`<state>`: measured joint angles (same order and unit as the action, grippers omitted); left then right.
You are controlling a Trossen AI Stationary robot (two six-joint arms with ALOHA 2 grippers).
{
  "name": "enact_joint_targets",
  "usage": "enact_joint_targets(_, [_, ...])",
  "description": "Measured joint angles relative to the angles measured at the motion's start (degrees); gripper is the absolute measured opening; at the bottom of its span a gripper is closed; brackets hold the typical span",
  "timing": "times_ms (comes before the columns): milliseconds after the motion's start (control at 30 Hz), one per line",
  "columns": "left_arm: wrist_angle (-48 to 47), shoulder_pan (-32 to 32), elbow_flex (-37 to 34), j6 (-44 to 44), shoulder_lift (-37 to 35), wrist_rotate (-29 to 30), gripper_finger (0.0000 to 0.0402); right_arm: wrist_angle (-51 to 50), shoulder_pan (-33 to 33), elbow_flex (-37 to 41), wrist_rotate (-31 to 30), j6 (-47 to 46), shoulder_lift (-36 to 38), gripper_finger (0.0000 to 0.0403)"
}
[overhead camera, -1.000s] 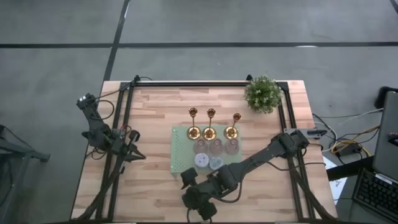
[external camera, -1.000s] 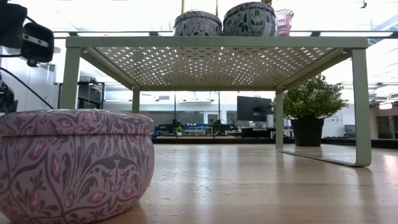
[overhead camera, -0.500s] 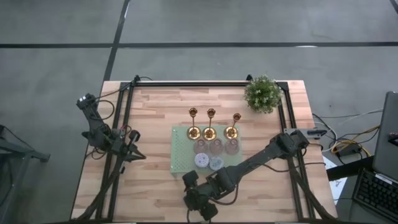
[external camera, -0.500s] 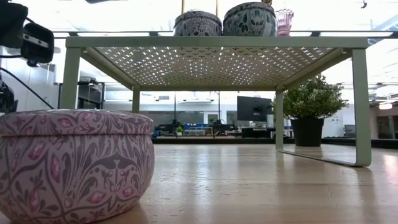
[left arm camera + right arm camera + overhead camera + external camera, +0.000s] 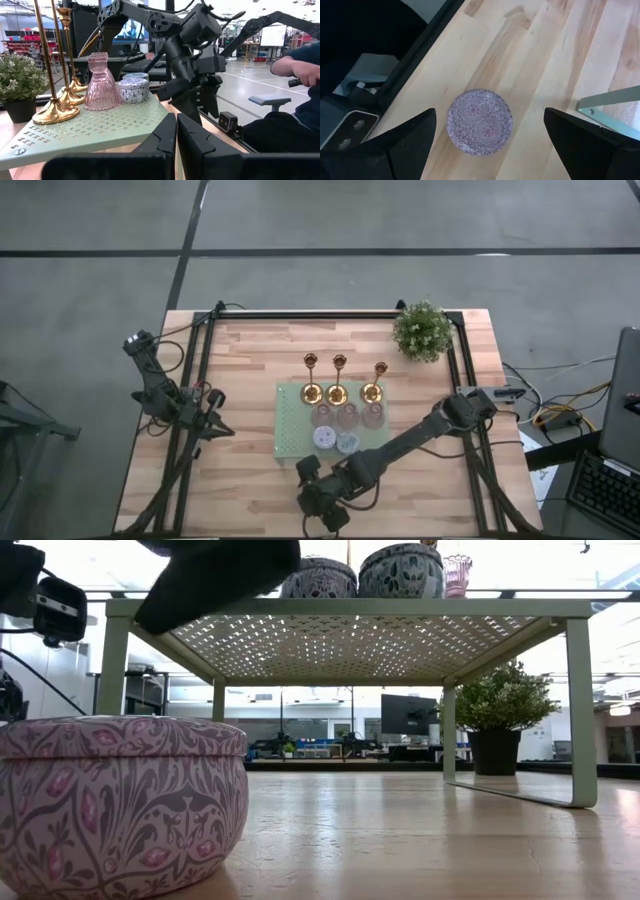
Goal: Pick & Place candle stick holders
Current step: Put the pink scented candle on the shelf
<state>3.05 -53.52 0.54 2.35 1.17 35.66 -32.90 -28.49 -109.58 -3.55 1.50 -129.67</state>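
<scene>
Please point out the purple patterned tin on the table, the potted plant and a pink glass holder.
purple patterned tin (image 5: 479,122), right wrist view, lid centre
potted plant (image 5: 422,330), high view, foliage
pink glass holder (image 5: 101,85), left wrist view, flared body

The surface is pale, matt planked wood with visible grain. On it stands a perforated pale-green metal shelf, bearing three polished gold metal candle holders, three ribbed pink glass holders and glossy patterned round tins. Beside the shelf, the right arm's matt black pincer looks like plastic.
</scene>
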Motion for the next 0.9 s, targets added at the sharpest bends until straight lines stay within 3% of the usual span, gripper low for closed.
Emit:
enact_joint_targets(600, [0.0,0.0,0.0,0.0,0.0,0.0,0.0019,9.4,-0.6,8.7,0.5,-0.6,0.0,0.0363])
enact_joint_targets(900, [0.0,0.0,0.0,0.0,0.0,0.0,0.0019,13.0,-0.8,9.3,0.5,-1.4,0.0,0.0363])
